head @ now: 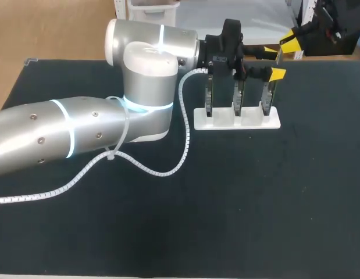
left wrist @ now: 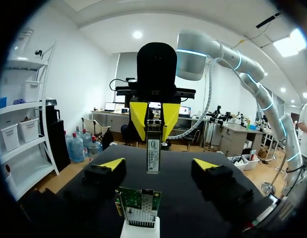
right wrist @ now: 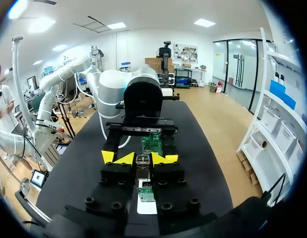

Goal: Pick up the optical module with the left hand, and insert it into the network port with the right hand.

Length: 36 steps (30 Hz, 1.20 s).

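The optical module (left wrist: pixel 153 148) is a slim silvery metal bar with a pale label on its face. My right jaws are closed on it, one yellow fingertip (left wrist: pixel 138 116) pressed flat to each side. It hangs lengthwise out of that grip, above the counter's far edge and apart from everything under it.

Below it a small green circuit board (left wrist: pixel 138 196) stands upright in a white stand (head: pixel 238 119), a flat block near the far edge, right of the middle. The network port (left wrist: pixel 139 216) is a boxy metal cage with a perforated face on that board. From the head view, three such boards stand in a row in the stand's slots.

My left arm (head: pixel 81 131), smooth silver with lit rings at the joints, comes in low from the left edge and bends toward the stand. A white spiral-wrapped cable (head: pixel 182 133) loops down from it onto the counter (head: pixel 255 203), which is covered in matte black cloth. My left jaws are spread wide, holding nothing, well above the board tops. Their wedge-shaped yellow tips (left wrist: pixel 112 162) flank the module, one on either side, without touching it. My right jaws face them from the other side of the stand.

The black cloth runs broad from the stand toward the near and right edges. Between my two wrists the gap is narrow, filled by the boards and the module.
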### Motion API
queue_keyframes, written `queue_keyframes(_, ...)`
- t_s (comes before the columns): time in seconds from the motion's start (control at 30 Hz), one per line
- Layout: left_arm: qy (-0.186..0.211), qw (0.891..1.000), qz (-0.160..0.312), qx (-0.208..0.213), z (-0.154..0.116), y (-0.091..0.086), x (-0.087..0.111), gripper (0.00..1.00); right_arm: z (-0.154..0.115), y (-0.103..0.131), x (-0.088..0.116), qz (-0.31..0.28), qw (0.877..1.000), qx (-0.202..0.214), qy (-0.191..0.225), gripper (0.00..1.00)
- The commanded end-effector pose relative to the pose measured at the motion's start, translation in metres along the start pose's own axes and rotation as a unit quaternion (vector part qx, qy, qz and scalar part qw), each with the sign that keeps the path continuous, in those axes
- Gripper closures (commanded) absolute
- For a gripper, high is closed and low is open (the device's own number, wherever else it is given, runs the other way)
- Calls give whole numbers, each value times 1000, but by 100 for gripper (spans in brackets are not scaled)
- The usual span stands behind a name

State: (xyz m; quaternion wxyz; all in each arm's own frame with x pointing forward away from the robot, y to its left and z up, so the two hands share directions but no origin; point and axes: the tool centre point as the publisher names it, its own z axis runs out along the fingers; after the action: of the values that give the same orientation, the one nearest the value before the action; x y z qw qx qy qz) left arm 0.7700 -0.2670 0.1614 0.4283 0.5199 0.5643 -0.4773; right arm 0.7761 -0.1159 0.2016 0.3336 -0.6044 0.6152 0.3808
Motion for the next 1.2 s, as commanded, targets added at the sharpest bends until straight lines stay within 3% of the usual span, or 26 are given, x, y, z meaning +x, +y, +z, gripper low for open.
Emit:
queue_keyframes(0.03, 25, 1000, -3, -1, -1, 2, -1, 0, 0, -1, 1, 0, 1000, 0, -1, 100)
queue_keyframes(0.47, 132, 990, 34, -21, -17, 6, 12, 0, -2, -3, 2, 0, 1000, 5, -1, 100)
queue_keyframes(0.63, 147, 988, 48, -8, -21, 6, 12, 0, -2, -3, 2, 1, 1000, 4, 0, 100)
queue_keyframes(0.9, 206, 978, 29, -6, -20, 7, 23, 0, -2, -3, 2, -1, 1000, 6, -2, 100)
queue_keyframes(1.2, 216, 976, 28, 1, -21, 2, 27, 0, -3, -3, 1, -2, 1000, 6, -2, 100)
